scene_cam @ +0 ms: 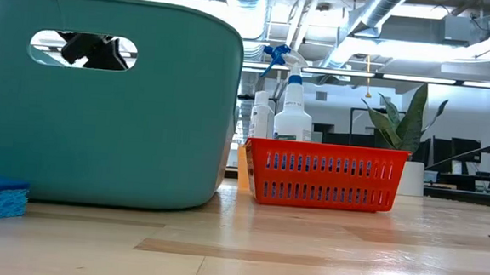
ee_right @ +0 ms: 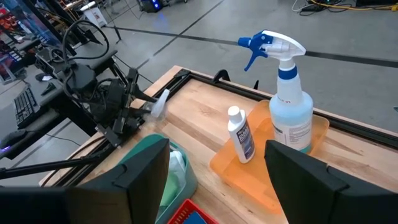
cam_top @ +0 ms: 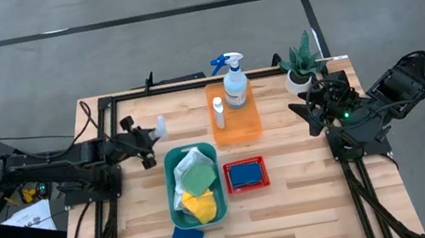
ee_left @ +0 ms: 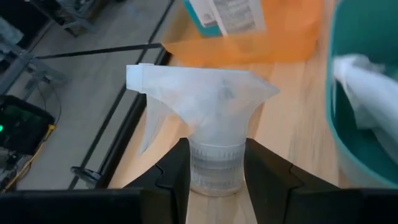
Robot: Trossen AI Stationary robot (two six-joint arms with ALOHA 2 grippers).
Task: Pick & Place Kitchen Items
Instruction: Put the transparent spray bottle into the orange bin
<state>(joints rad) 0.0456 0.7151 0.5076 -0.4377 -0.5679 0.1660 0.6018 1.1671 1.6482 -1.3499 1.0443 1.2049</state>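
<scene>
the left gripper (ee_left: 214,171) pinches a clear spray head (cam_top: 160,127) above the table's left side, a carry apparently underway toward the orange tray (cam_top: 237,129), while the right gripper (ee_right: 214,177) waits spread by the plant (cam_top: 300,62).

Potted plant (cam_top: 300,64), table's (cam_top: 311,189) far corner

- The tray (cam_top: 237,123) sits at the back middle of the worktop (cam_top: 312,197), with the spray bottle (cam_top: 234,81) and small bottle (cam_top: 217,111) on it.
- The plant (cam_top: 300,65) stands right of the tray, at the back edge.
- The bin (cam_top: 194,184) lies in front of the tray, with cloths (cam_top: 195,187) in it.
- The basket (cam_top: 245,175) sits just right of the bin, a sponge (cam_top: 246,173) inside.
- Another sponge (cam_top: 186,237) lies in front of the bin.
- The left gripper (cam_top: 151,138), left of the tray, holds a trigger bottle (cam_top: 159,126).
</scene>
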